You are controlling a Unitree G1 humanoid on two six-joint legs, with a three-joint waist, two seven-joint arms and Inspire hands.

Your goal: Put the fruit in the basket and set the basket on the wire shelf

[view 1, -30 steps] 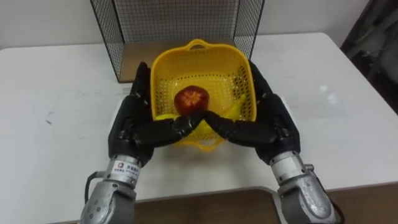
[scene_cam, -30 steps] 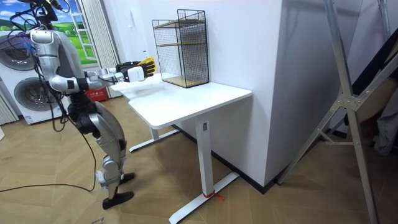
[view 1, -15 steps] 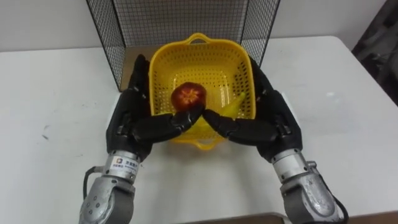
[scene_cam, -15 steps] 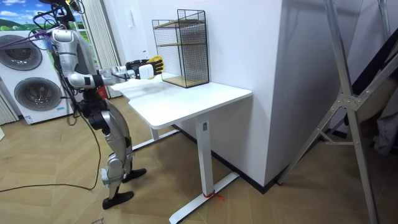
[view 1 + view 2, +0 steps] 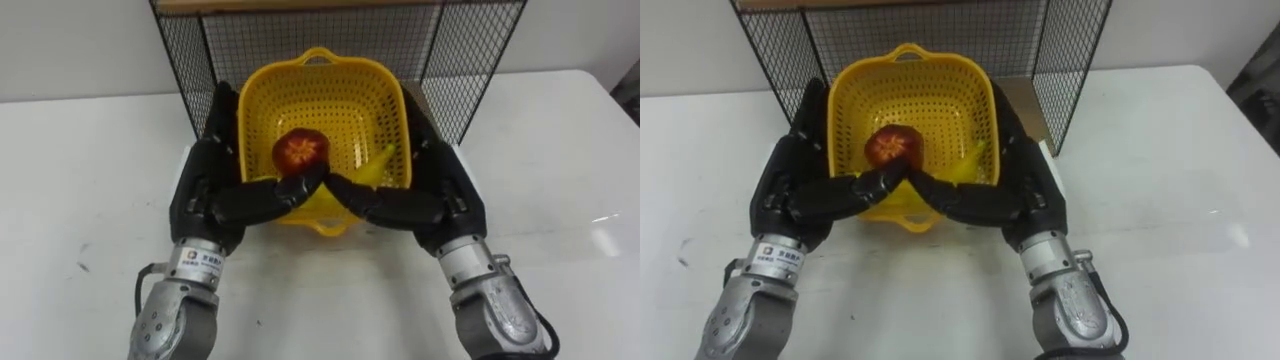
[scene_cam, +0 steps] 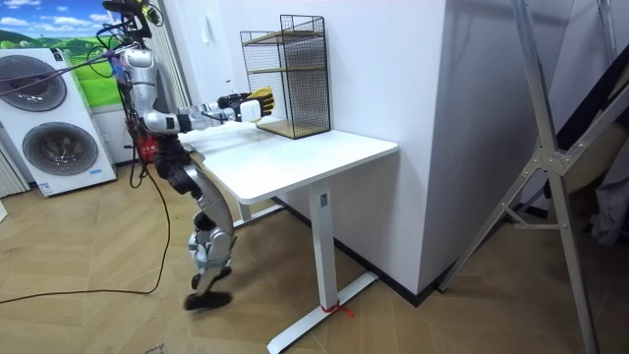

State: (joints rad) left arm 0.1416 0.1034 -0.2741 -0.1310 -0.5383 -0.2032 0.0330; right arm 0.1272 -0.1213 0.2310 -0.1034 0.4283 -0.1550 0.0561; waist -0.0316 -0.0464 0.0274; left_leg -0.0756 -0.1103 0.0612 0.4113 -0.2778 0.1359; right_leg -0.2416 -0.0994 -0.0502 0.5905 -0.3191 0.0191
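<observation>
Gripping the yellow basket (image 5: 345,95) from 2 sides, with the left hand (image 5: 205,190) wrapped round its near left corner and the right hand (image 5: 440,195) round its near right corner. Thumbs laid across the near rim and meeting in the middle, fingers run up along the side walls. Probably held this way to squeeze evenly and keep the load level. Carrying 2 pieces of fruit inside: a red apple (image 5: 302,150) near the middle and a banana (image 5: 378,166) just to its right, against the wall. Poised at the open front of the wire shelf (image 5: 470,60), far rim between the mesh sides, seemingly clear of the white table (image 5: 90,170). Fruit step judged done. Left to do: sliding the basket farther in and setting it down on the shelf's bottom level. Worth minding the right mesh panel, close beside the right hand.
</observation>
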